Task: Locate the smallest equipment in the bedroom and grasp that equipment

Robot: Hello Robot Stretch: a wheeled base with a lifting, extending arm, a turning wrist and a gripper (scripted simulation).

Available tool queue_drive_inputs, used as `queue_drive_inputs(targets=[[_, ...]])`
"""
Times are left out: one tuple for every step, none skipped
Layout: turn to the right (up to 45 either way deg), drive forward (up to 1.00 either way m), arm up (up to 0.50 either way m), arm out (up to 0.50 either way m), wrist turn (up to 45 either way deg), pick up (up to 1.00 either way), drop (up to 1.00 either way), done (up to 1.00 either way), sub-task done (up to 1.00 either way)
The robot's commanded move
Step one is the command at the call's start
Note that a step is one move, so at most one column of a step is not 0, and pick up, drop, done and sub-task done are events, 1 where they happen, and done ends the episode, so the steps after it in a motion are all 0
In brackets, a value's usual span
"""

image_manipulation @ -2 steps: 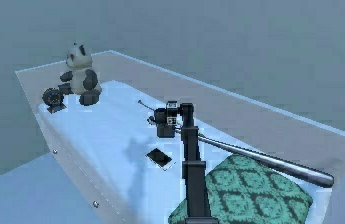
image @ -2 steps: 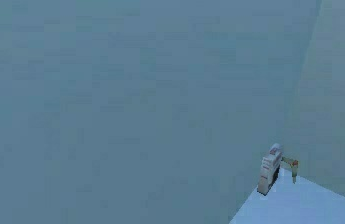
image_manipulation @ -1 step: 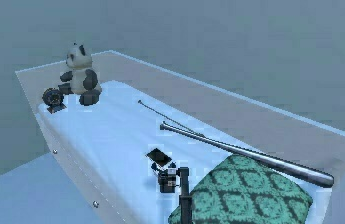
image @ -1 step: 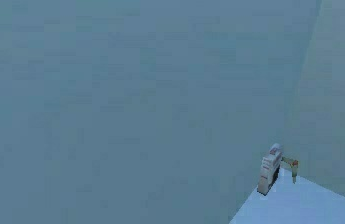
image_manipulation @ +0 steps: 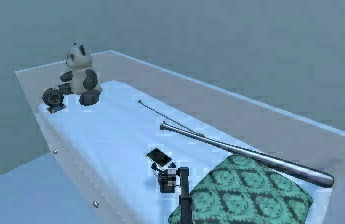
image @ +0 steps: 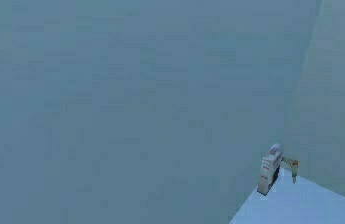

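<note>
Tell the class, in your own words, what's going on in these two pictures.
The robot's arm reaches out over a bed, with its claw low above the white sheet, next to a green patterned pillow. A baseball bat and a thin rod lie on the bed farther out. A toy panda sits near the bed's corner with a small dark thing beside it. Whether the claw holds anything can't be told.
</note>
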Motion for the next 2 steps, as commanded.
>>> queue_drive_inputs(targets=[[0.0, 0.0, 0.1, 0.0, 0.0, 0.0, 0.0, 0.0, 0.0], [0.0, 0.0, 0.0, 0.0, 0.0, 0.0, 0.0, 1.0, 0.0]])
